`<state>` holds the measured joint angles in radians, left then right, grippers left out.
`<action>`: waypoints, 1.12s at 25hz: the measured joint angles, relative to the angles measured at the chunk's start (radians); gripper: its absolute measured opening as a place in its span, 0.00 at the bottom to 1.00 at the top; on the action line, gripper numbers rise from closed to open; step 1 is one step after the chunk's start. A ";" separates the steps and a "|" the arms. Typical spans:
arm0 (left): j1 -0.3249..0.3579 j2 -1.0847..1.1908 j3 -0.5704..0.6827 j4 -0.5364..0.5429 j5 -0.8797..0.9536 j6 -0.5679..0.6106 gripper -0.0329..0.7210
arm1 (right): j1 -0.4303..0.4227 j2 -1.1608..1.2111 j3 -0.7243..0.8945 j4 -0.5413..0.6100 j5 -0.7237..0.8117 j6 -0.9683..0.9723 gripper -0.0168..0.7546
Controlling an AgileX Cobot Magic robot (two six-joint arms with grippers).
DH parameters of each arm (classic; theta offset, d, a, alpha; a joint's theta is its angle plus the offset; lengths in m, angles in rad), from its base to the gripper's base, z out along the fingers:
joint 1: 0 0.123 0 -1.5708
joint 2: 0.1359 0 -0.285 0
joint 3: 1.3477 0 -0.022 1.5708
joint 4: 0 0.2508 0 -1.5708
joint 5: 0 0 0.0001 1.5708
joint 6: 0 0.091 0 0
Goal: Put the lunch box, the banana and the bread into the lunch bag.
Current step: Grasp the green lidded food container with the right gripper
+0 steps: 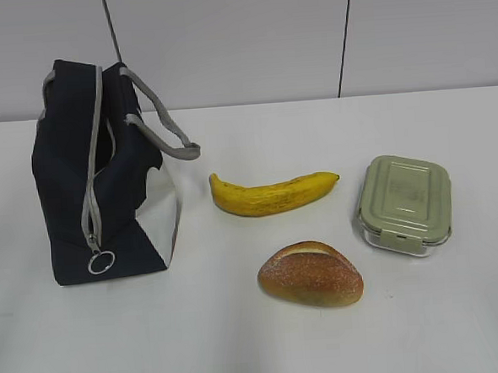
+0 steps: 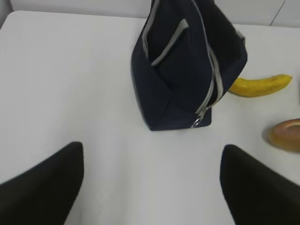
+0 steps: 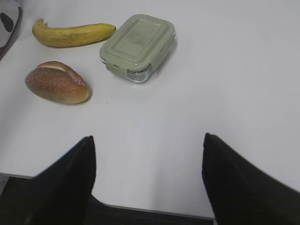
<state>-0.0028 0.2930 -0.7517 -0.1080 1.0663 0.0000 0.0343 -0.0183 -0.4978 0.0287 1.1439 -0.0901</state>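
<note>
**Four items on the white table, both grippers spread and empty**

Item 1: lunch bag (image 1: 105, 178). One. Dark navy, boxy, upright at the left of the table (image 1: 267, 346). Grey zipper (image 1: 93, 162) runs down its near face, ending in a metal ring pull (image 1: 101, 262) near the base. Grey strap handles (image 1: 165, 124) droop over the side facing the food; white side panel (image 1: 162, 217) below them. In the left wrist view the bag (image 2: 183, 70) stands ahead of the left gripper (image 2: 152, 183), well apart from it, with bare table between. That gripper's two dark fingers (image 2: 44, 187) are wide apart and hold nothing.

Item 2: banana (image 1: 271, 194). One. Yellow, speckled, lying flat just right of the lunch bag, not touching it.

Item 3: bread (image 1: 310, 274). One. Golden-brown oval roll, pale split on top, right of the lunch bag and nearer the camera than the banana.

Item 4: lunch box (image 1: 404, 202). One. Sage-green lid clipped on a clear base, farthest right of the lunch bag, beyond the banana's tip.

In the right wrist view, the banana (image 3: 72, 35), bread (image 3: 57, 82) and lunch box (image 3: 138, 46) all lie ahead of the right gripper (image 3: 147, 183), to its left, well apart from it. Its fingers (image 3: 243, 187) are likewise spread, with nothing between them.
</note>
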 joint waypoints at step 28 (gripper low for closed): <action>0.000 1.384 -0.797 -0.306 -0.011 0.069 0.73 | 0.000 0.000 0.000 0.000 0.000 0.000 0.70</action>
<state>-0.0028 1.6773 -1.5483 -0.4139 1.0550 0.0690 0.0343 -0.0183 -0.4978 0.0287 1.1439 -0.0901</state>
